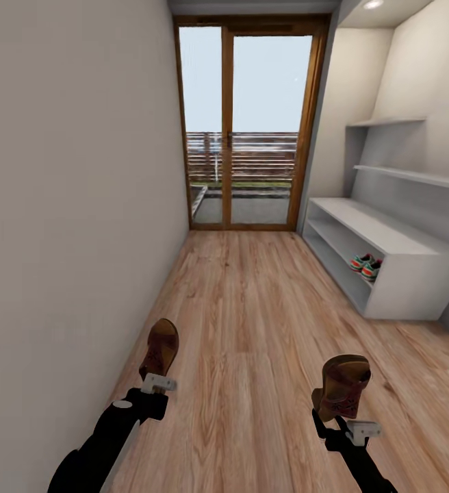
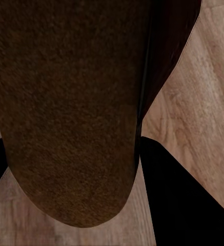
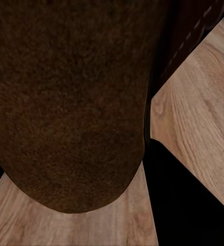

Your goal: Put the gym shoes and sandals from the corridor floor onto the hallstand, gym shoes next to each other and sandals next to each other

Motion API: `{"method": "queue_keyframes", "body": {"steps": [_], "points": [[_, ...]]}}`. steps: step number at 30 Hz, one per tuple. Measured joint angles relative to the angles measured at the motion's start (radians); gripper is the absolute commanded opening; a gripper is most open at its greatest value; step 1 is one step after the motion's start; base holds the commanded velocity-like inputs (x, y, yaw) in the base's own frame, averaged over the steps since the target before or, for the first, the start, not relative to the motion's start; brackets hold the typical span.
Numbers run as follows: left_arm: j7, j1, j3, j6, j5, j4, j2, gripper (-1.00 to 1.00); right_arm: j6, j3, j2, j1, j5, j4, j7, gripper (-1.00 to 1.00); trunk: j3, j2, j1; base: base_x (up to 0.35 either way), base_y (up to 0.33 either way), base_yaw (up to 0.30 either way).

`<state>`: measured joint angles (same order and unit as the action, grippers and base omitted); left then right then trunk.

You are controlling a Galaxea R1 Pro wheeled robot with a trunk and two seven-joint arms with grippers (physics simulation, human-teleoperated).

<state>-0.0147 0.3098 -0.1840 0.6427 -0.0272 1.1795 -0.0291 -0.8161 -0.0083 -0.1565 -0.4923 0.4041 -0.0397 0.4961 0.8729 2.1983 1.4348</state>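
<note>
Head view, left hand (image 1: 157, 381) gripping sandal (image 1: 161, 348)

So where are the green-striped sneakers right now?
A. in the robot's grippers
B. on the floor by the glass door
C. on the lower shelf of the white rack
C: the gym shoes sit side by side inside the lower level of the hallstand, while the left gripper and right gripper each hold a brown sandal.

Home hallway, wood floor (image 1: 252, 329) running to a glass door (image 1: 252, 130), shoes (image 1: 366, 266) sitting in a white shoe rack (image 1: 416, 274)
</note>
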Motion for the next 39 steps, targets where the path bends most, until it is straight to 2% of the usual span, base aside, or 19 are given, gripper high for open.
{"method": "queue_keyframes", "body": {"steps": [39], "points": [[-0.001,0.000,0.000,0.000,0.000,0.000,0.000,-1.00,0.000,0.000,0.000,0.000,0.000,0.000,0.000,-1.00,0.000,0.000,0.000,0.336,0.000,0.000]]}}
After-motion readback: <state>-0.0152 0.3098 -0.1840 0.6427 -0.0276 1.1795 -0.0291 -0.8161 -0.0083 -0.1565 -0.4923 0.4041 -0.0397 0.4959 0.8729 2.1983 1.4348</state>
